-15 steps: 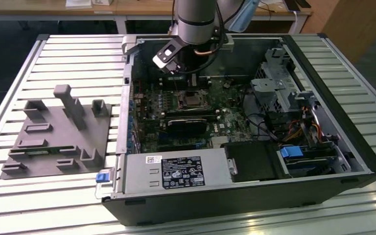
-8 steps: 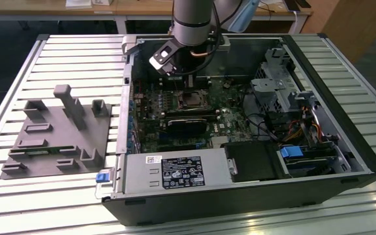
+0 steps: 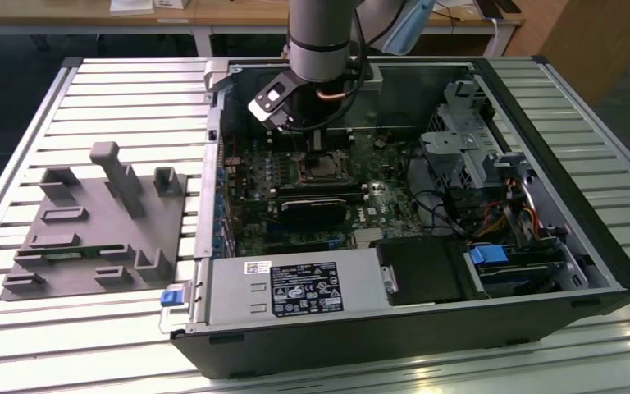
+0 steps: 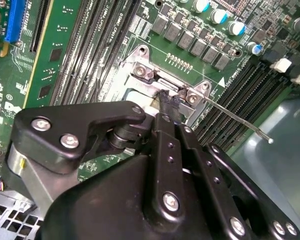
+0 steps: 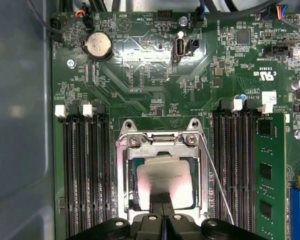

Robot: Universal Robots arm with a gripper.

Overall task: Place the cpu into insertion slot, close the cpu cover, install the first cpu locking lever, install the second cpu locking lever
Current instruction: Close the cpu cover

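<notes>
On the exterior view's left, well away from the gripper, a grey moulded tray (image 3: 85,246) with upright posts and shallow recesses sits on a slatted table (image 3: 129,90).

At the centre stands an open computer case (image 3: 610,246). The robot arm (image 3: 321,41) reaches down into its far half. Inside the case, a green motherboard (image 3: 255,176) lies flat. The insertion slot (image 3: 317,168) sits directly under the arm. A black block (image 3: 315,212) lies just on the near side of the slot. A grey power supply box (image 3: 293,289) fills the near edge of the case.

In the first wrist view, the gripper (image 5: 162,200) has its fingertips pressed together, with nothing seen between them. They rest at the edge of the cpu (image 5: 167,175). The cpu lies flat in the socket, its silver top showing through the square window of the cpu cover (image 5: 202,180), which is folded down around it. Beside the cover, a thin wire locking lever (image 5: 217,182) runs off at a slant, unlatched. In the second wrist view, the lever (image 4: 240,119) sticks out past the gripper (image 4: 167,102). Long black memory slots (image 5: 85,170) flank the socket on both sides.

On the exterior view's right, well apart from the gripper, a metal drive cage (image 3: 463,152) and bundled cables (image 3: 507,213) occupy the case.
</notes>
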